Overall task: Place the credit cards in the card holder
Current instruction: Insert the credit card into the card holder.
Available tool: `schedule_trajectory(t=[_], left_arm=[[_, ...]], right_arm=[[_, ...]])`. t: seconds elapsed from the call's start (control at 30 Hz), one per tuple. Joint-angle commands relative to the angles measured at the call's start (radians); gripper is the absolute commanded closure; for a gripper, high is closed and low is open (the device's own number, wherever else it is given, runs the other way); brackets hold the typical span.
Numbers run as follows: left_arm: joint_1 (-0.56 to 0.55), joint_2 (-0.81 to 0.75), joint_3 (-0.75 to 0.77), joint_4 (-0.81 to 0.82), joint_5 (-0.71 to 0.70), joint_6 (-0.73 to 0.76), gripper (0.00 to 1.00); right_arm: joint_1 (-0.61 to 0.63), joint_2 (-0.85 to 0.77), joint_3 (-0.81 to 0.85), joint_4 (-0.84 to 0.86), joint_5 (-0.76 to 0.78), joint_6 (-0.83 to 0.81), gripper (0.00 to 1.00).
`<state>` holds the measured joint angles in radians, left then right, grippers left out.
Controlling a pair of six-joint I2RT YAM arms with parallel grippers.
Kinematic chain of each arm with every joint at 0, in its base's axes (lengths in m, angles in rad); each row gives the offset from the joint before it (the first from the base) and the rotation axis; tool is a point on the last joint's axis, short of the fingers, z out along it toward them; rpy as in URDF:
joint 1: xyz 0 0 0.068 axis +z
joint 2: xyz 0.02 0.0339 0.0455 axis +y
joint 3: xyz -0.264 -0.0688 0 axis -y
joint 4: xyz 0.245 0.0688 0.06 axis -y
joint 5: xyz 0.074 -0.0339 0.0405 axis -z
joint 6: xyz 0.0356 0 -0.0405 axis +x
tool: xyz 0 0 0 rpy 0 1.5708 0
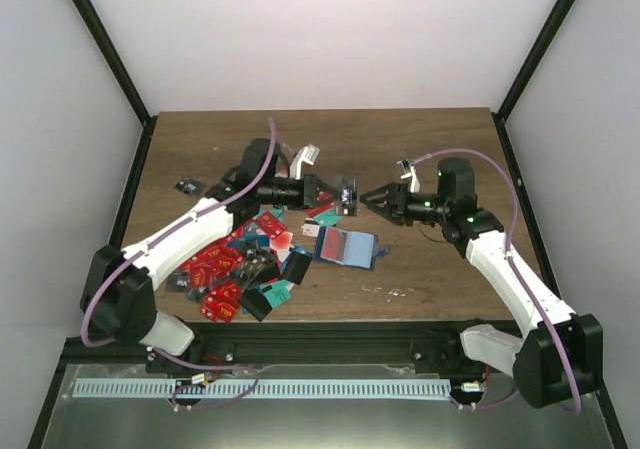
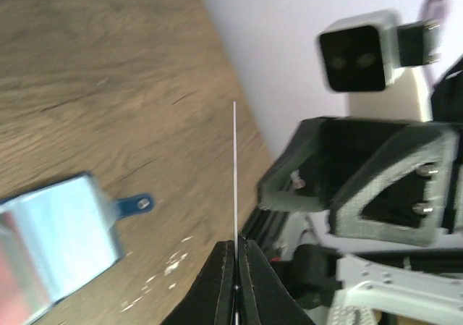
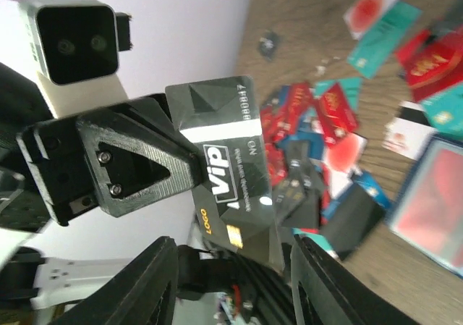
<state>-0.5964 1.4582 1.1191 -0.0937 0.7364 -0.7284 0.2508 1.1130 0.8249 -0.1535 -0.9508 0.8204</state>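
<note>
Credit cards point(image 1: 235, 269), mostly red with some teal and black, lie in a loose overlapping heap on the brown wooden tabletop point(image 1: 430, 149), left of centre in the overhead view. The two white arms reach in from the lower corners of that frame and meet just above the middle of it. The card holder point(image 1: 345, 247) lies opened flat on the tabletop at the right edge of the heap, just below the meeting point, showing blue and reddish inner panels; in the left wrist view it sits at the lower left point(image 2: 58, 238), its small blue clasp tab point(image 2: 134, 205) pointing right. The left pincer point(image 1: 335, 197) is clamped on one black card point(image 3: 224, 173) printed "VIP", held clear of the tabletop and seen edge-on as a thin line point(image 2: 234, 173) in its own camera. The right pincer point(image 3: 239, 281) faces it with its jaws spread, just short of the card's lower end.
</note>
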Motion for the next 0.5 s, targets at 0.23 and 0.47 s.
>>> schedule_trajectory(t=[0.23, 0.47], left_arm=[[-0.024, 0.217, 0.117, -0.34, -0.049, 0.282, 0.96], [-0.036, 0.314, 0.158, -0.421, -0.051, 0.353, 0.96]], right_arm=[[-0.007, 0.0, -0.025, -0.27, 0.163, -0.244, 0.54], [-0.005, 0.078, -0.054, -0.213, 0.143, -0.249, 0.56]])
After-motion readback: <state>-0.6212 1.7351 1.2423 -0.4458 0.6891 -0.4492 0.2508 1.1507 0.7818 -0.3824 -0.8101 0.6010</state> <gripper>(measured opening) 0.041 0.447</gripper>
